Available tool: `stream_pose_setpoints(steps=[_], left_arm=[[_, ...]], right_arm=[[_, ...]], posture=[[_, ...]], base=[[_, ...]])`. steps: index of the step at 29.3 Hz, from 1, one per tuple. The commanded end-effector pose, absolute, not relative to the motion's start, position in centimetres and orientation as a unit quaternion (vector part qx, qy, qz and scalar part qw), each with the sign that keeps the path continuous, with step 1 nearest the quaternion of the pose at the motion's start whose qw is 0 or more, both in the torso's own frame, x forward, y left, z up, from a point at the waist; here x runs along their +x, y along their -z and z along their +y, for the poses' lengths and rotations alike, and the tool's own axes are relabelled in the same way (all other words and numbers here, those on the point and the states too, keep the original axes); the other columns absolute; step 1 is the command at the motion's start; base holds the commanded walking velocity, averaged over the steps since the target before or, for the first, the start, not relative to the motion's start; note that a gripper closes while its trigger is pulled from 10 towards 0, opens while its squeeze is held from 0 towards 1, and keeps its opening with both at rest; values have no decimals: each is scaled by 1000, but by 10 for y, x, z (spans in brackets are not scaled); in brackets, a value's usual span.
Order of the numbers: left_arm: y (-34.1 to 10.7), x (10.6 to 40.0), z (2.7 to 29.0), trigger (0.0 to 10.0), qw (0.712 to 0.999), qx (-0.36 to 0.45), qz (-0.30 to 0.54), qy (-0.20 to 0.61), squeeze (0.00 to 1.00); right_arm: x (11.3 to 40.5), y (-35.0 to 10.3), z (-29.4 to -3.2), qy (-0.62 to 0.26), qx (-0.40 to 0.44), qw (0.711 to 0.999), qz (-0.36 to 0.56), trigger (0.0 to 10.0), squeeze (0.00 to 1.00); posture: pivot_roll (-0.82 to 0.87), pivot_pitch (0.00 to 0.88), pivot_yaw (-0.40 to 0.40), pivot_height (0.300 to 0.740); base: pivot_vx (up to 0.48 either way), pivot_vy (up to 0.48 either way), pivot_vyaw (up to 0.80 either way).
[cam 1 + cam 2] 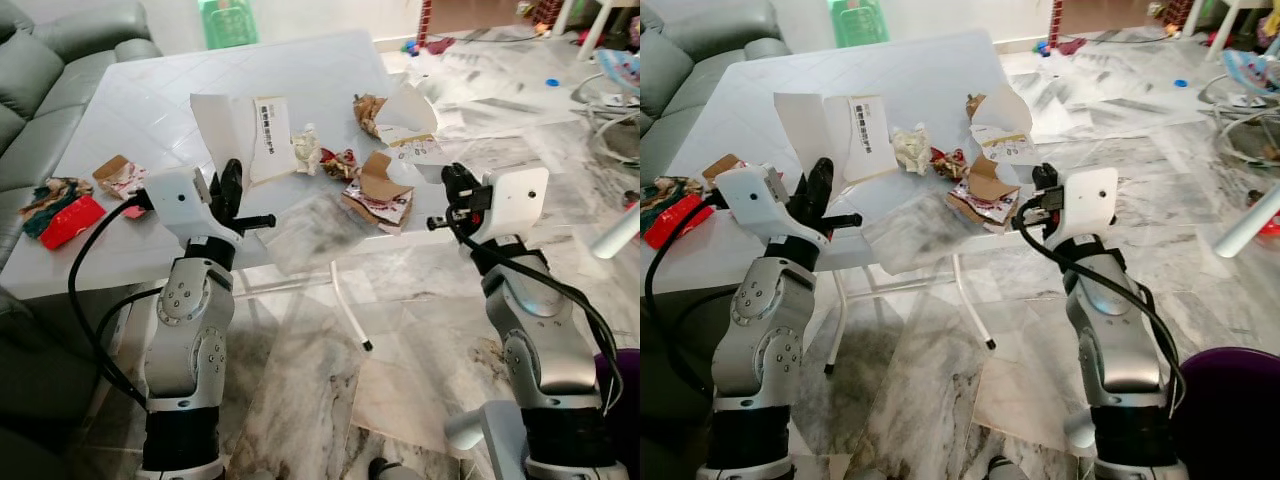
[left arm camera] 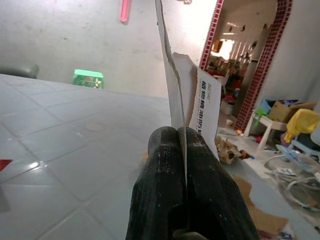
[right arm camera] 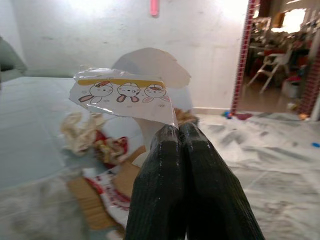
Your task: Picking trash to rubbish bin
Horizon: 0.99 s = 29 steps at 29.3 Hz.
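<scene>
Paper and thin card make up nearly all the trash here, so everything should handle as light, floppy and easy to tear rather than heavy or fragile. The left gripper (image 2: 186,145) has its jaws pinched flat on the lower edge of a torn white card sheet (image 1: 240,135) with printed black characters, which stands up from the jaws and leans over the tabletop (image 1: 150,100); held by one edge like this, such a sheet will likely flap and could slip if the arm swings fast. The right gripper (image 3: 179,137) has its jaws closed on the corner of a clear printed wrapper (image 3: 125,97) showing cartoon rabbits, a slick film that may slide out of a light pinch. To the left of the right jaws lie a torn brown carton (image 1: 378,192), a crumpled paper wad (image 1: 306,148) and a small red-patterned wrapper (image 1: 340,162), close together on the tabletop; the carton is stiffer and best taken by a raised flap, the wad by squeezing its bulk. Well to the outer side of the left jaws a red packet (image 1: 70,222) rests at the tabletop's edge. A purple bin rim (image 1: 1230,415) sits low beside the right arm.
</scene>
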<state>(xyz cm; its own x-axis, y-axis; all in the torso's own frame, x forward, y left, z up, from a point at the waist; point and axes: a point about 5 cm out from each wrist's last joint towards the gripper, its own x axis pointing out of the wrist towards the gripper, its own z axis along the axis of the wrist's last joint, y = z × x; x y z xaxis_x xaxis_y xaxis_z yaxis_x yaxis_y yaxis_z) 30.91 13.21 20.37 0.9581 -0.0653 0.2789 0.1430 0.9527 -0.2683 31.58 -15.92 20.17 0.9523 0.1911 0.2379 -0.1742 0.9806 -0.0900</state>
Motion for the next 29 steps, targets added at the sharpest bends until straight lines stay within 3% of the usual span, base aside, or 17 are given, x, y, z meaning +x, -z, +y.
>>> stream_pose_setpoints(steps=[1, 10, 22, 29], left_arm=[[-204, 310, 131, 0, 979, -146, -136, 49, 0], [-202, 314, 117, 0, 976, -149, -142, 64, 0], [-203, 316, 123, 0, 977, -151, -137, 55, 0], [-199, 317, 134, 0, 981, -135, -130, 56, 0]], right_arm=[[318, -207, -159, -99, -34, 985, -135, 10000, 0], [329, -219, -155, -116, -44, 982, -144, 10000, 0], [335, -215, -135, -139, -21, 978, -152, 10000, 0], [342, -218, -131, -127, -10, 978, -167, 10000, 0]], posture=[[-92, 42, 48, 740], [-120, 0, -20, 740], [-35, 32, 38, 740], [-39, 20, 54, 740]], base=[[0, 0, -800], [0, 0, -800], [0, 0, -760], [0, 0, -60]])
